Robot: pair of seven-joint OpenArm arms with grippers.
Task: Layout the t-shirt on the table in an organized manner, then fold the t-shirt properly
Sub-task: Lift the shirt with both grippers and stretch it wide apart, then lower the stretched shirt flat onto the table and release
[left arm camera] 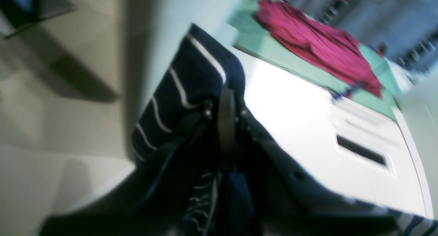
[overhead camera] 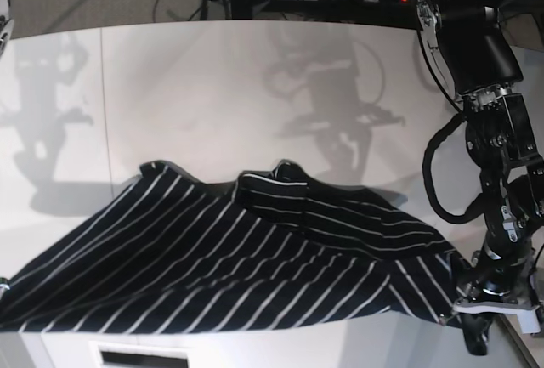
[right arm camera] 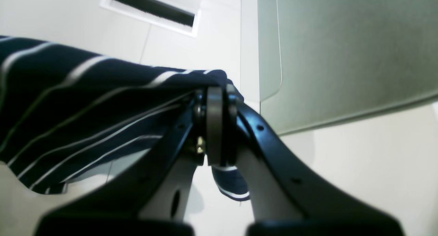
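While both tools clench cloth at the near edge, the scene reads so:

Counter: the white counter (overhead camera: 255, 79) runs wide across the base view, curved at its far edge, with a thin dark seam down its left part.
Open room: the whole far half of the counter lies bare, marked only by the arms' shadows; the near strip is covered by cloth.
Edges: the white counter top goes on under the shirt's lower hem, where a white panel with a dark slot (overhead camera: 140, 358) sits; the same slot (right arm camera: 154, 8) shows in the right wrist view.
T-shirt: the dark striped t-shirt (overhead camera: 229, 274) is held up between the two tools above the near part of the counter, stretched from the picture's left edge to the right arm of the picture, its middle bunched into a raised fold near the collar.
Left tool: the left tool (left arm camera: 226, 118) is clenched on a corner of the t-shirt (left arm camera: 191, 78), at the right side of the base view (overhead camera: 476, 296); the picture is blurred.
Right tool: the right tool (right arm camera: 215, 126) is clenched on the t-shirt (right arm camera: 85, 102), cloth draping away to one side and a small flap hanging below the fingertips.
Far off: a red cloth (left arm camera: 318, 44) lies on a green surface (left arm camera: 273, 51) beyond the counter.
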